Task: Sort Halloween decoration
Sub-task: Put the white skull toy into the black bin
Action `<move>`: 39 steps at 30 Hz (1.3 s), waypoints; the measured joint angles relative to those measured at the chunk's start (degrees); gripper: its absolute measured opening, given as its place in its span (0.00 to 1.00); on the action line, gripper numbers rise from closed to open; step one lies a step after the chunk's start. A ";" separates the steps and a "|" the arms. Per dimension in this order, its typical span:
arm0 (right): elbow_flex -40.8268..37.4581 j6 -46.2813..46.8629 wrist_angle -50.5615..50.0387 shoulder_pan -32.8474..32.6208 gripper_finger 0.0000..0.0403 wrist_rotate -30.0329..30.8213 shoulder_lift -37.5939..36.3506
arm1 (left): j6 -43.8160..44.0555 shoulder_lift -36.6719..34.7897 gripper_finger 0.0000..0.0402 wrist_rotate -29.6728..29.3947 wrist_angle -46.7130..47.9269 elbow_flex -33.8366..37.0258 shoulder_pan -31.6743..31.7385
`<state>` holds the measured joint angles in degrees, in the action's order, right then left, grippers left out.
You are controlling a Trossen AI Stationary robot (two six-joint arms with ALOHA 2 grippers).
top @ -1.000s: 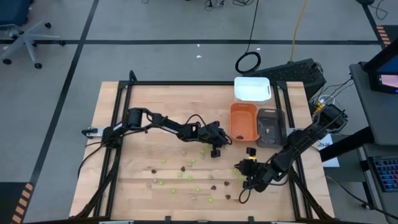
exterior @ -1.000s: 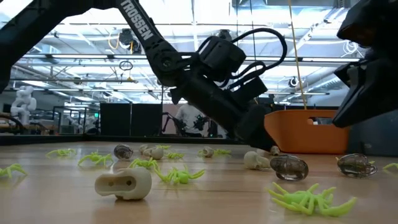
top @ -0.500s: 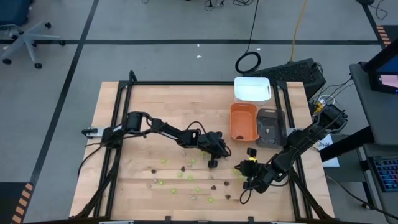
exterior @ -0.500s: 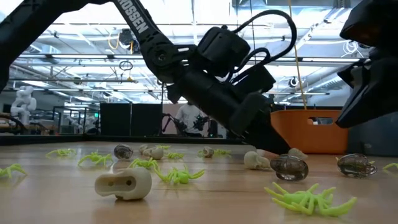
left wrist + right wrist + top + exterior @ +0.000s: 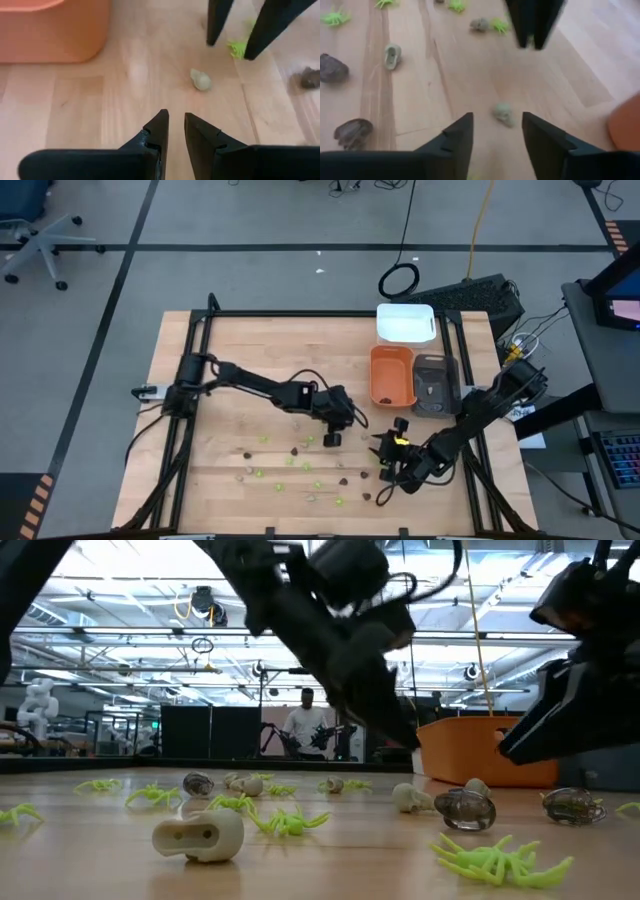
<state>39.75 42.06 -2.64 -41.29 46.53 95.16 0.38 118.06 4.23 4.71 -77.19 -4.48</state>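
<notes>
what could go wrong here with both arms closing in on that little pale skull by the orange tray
Both arms could clash: the left end effector and the right end effector both face the same pale skull from opposite sides, with little space between them.

The right end effector's open fingers could knock the skull away instead of straddling it, since it is tiny.

A lime-green spider lies close by and could be dragged or grabbed along with it.

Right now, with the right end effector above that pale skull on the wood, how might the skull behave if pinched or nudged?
The pale skull looks rounded and lies loose on the table, so a nudge would probably roll or skid it. It is far narrower than the gap of the open right end effector, so it is likely light and may pop sideways unless centred. It looks rigid, not floppy.
</notes>
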 joint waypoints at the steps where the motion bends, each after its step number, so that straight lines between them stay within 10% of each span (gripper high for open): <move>1: 0.00 -1.37 1.48 0.37 0.43 -0.08 1.01 | -0.67 -1.15 0.16 -0.35 1.76 0.29 -0.29; 21: 0.17 -4.65 7.17 10.09 0.45 -12.34 5.21 | 0.79 -6.40 0.16 -9.54 3.33 8.28 -7.01; 39: 0.15 -3.56 0.08 10.16 0.16 -17.82 5.41 | 0.88 -6.40 0.16 -10.30 3.10 8.26 -9.19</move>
<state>39.90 38.50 -2.57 -31.14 28.71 100.57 1.26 111.66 -6.07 7.81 -68.93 -13.67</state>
